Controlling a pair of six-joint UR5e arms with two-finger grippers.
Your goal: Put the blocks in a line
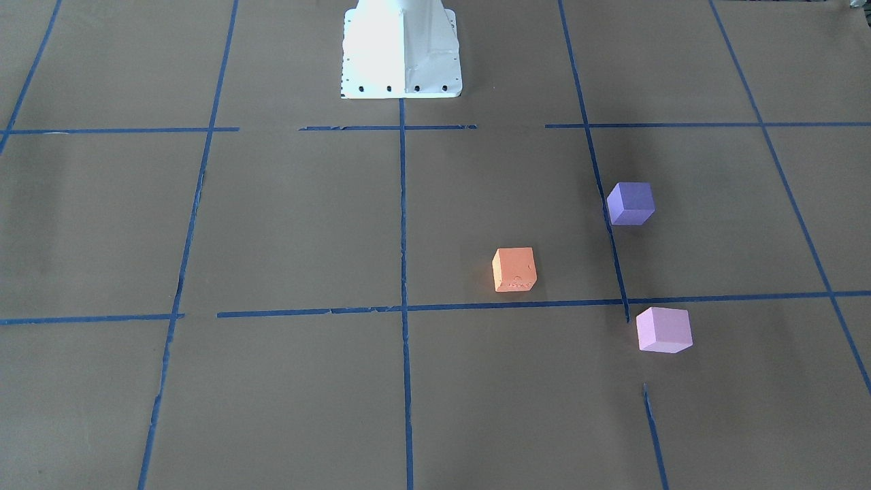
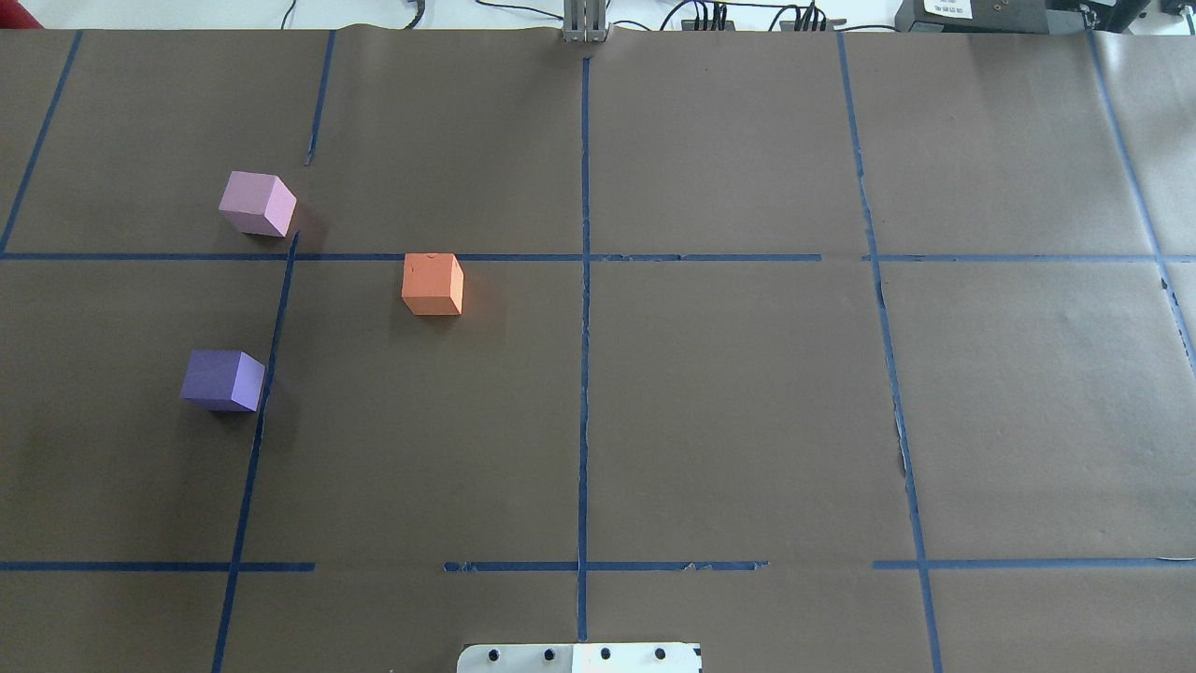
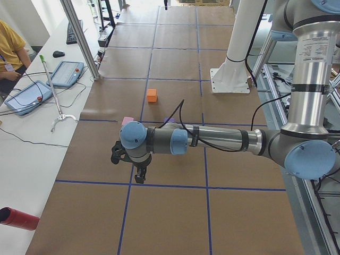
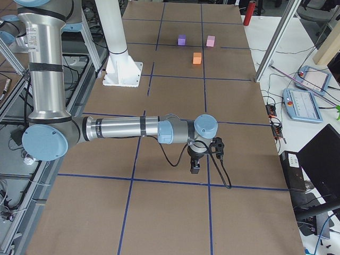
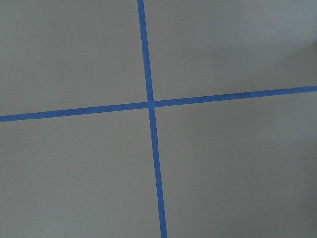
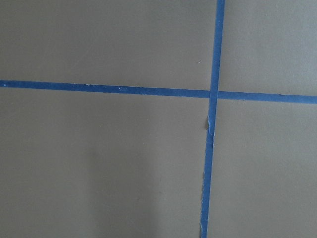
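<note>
Three cubes lie on the brown paper on the robot's left half of the table. The orange block (image 2: 433, 284) (image 1: 514, 269) is nearest the centre line. The dark purple block (image 2: 223, 380) (image 1: 631, 203) lies nearer the robot. The pale pink block (image 2: 257, 204) (image 1: 664, 329) lies farther out. They are apart and form a triangle. My left gripper (image 3: 140, 175) shows only in the exterior left view, pointing down, well short of the blocks. My right gripper (image 4: 195, 167) shows only in the exterior right view, far from the blocks. Both are open. Both wrist views show only paper and blue tape.
The white robot base (image 1: 401, 54) stands at the table's middle edge. Blue tape lines grid the paper. Tablets (image 3: 66, 73) and cables lie on the white side bench, with a seated person in yellow (image 3: 9, 50). A red cylinder (image 3: 18, 219) lies at the left end.
</note>
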